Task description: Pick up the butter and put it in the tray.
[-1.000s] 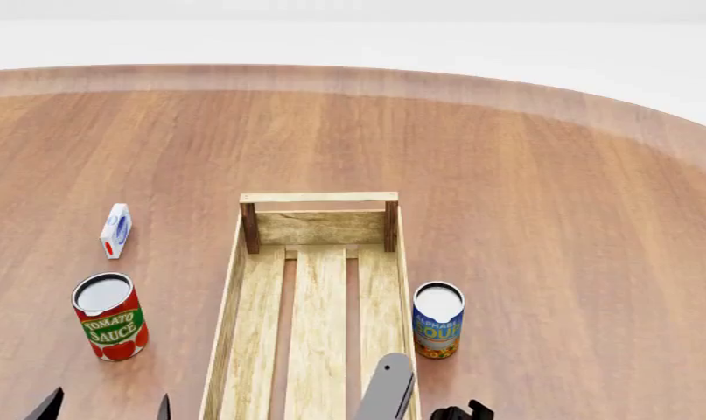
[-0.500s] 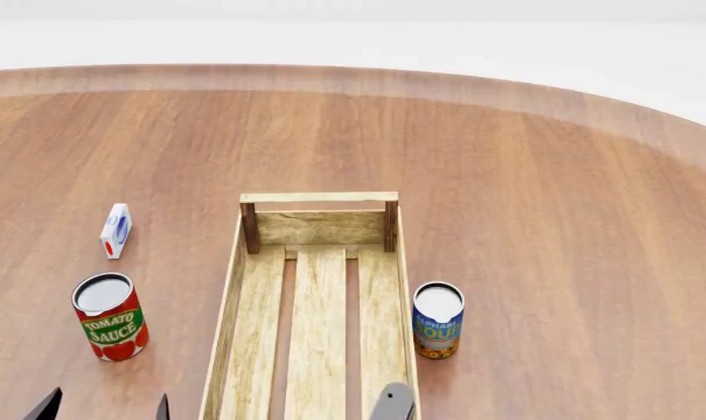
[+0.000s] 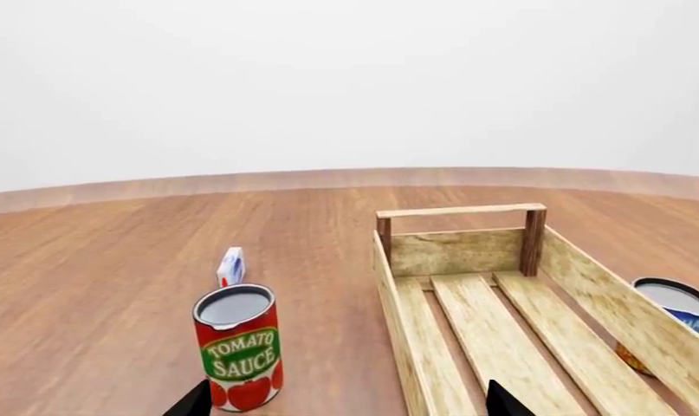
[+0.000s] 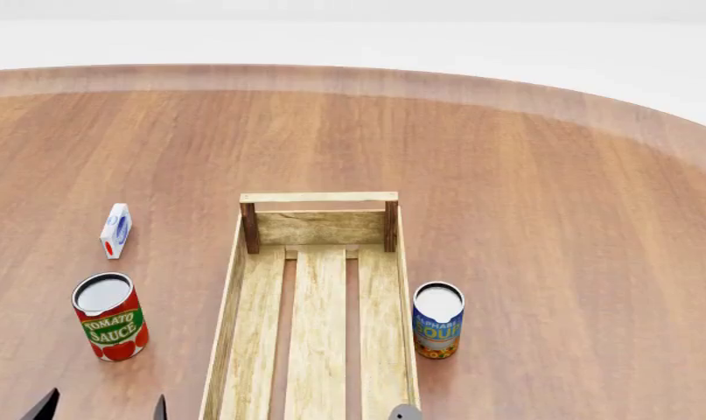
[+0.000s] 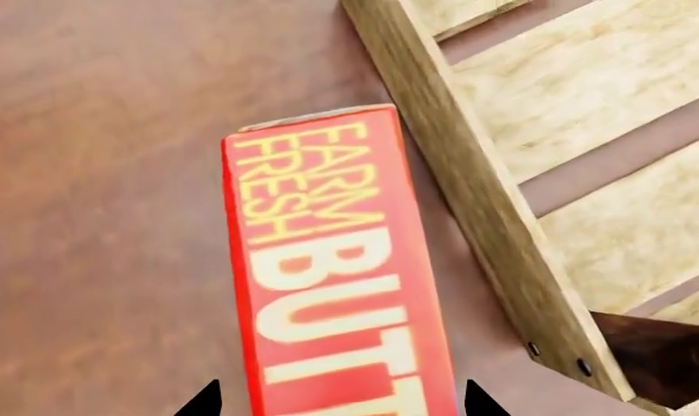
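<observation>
The butter (image 5: 332, 286), a red box with yellow "FARM FRESH" and white "BUTT" lettering, lies flat on the table just outside the tray's side wall (image 5: 465, 182) in the right wrist view. My right gripper (image 5: 339, 404) hangs over it, open, with one dark fingertip (image 5: 204, 402) on each side of the box and a gap to each. The head view does not show the butter. The tray (image 4: 318, 198) is a long light-wood crate in the middle. My left gripper (image 4: 101, 409) is open at the near left, holding nothing.
A tomato sauce can (image 4: 110, 317) stands left of the tray, with a small white carton (image 4: 115, 230) behind it. An alphabet soup can (image 4: 438, 319) stands close to the tray's right wall. The round wooden table's far edge (image 4: 353, 74) curves across the back.
My right arm has drawn back toward the near edge and has almost left the head view. The left gripper and the objects have not moved.
</observation>
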Tool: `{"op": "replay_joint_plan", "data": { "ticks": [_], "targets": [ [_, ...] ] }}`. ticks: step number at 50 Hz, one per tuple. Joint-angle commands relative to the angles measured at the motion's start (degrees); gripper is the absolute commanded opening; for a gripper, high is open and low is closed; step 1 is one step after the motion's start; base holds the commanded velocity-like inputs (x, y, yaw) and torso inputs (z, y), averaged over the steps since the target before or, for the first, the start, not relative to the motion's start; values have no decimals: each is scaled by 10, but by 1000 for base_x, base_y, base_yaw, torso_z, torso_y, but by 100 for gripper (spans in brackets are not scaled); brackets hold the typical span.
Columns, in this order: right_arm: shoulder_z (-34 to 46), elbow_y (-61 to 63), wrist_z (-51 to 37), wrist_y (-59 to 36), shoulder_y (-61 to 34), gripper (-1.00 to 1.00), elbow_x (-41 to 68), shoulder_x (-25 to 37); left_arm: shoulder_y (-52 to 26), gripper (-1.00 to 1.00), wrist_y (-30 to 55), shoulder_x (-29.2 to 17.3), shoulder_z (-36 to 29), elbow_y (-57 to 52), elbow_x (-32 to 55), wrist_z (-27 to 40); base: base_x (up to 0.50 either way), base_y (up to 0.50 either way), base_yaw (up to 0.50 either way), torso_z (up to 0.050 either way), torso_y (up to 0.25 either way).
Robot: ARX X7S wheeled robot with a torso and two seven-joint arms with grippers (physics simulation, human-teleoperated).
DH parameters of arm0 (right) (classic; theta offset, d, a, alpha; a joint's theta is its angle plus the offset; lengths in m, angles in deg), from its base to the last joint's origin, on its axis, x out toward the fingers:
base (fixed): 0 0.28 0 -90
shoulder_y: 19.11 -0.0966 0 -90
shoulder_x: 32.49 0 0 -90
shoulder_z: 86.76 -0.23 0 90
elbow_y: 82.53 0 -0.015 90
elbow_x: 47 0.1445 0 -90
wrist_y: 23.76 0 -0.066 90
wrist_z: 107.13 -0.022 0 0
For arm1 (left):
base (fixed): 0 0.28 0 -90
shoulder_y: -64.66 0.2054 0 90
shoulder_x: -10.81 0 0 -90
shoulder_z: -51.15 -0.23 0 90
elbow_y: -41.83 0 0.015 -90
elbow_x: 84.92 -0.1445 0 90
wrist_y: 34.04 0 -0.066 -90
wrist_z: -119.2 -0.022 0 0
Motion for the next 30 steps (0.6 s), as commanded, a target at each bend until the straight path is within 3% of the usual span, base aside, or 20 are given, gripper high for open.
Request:
{"op": "replay_joint_plan", "data": {
  "ticks": [1,12,13,27,30],
  "targets": [
    [13,-59,16,34,18,100,-14,-21,0,100,2,-3,-1,-4,4,3,0,0,0,0,0],
    [14,-58,14,39,24,100,-14,-18,1,100,5,-6,-4,-10,5,5,0,0,0,0,0],
    [14,-55,14,38,24,-100,-14,-17,1,100,5,-6,-4,-10,5,6,0,0,0,0,0],
    [7,-28,-4,37,28,-100,-9,-11,-1,100,2,-7,-6,-3,7,8,0,0,0,0,0],
    [-21,49,-34,-2,22,-100,29,11,-2,100,2,-6,-6,2,10,8,0,0,0,0,0]
  ]
}}
